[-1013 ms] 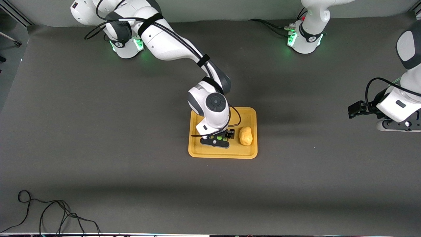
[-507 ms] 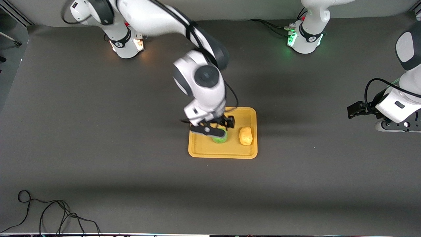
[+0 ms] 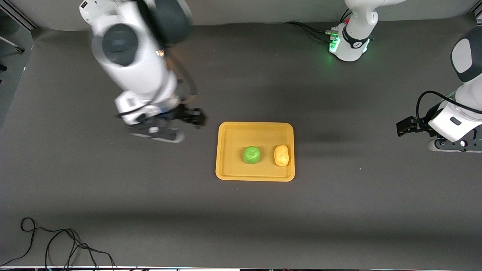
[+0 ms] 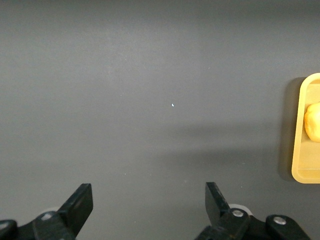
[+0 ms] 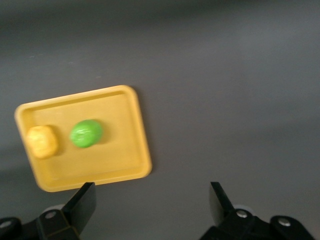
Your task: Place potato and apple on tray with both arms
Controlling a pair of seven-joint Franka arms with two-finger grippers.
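Observation:
The orange-yellow tray [image 3: 233, 135] lies mid-table. The green apple [image 3: 251, 155] and the yellow-tan potato [image 3: 281, 155] rest on it side by side, a little apart, the potato toward the left arm's end. My right gripper [image 3: 177, 124] is open and empty, up over bare table beside the tray toward the right arm's end. The right wrist view shows its open gripper [image 5: 151, 199] with the tray [image 5: 120, 115], apple [image 5: 86, 133] and potato [image 5: 42, 141] below. My left gripper [image 3: 408, 126] waits open and empty at the left arm's end; the left wrist view shows the open gripper [image 4: 148, 200], tray rim [image 4: 306, 172] and part of the potato [image 4: 314, 122].
A loose black cable [image 3: 56, 244] lies near the front camera at the right arm's end. The two arm bases [image 3: 348, 45] stand along the table's top edge. A dark grey mat covers the table.
My right gripper let go of the apple on the tray, rose, and swung away toward the right arm's end. The apple now lies uncovered. The left arm has barely moved.

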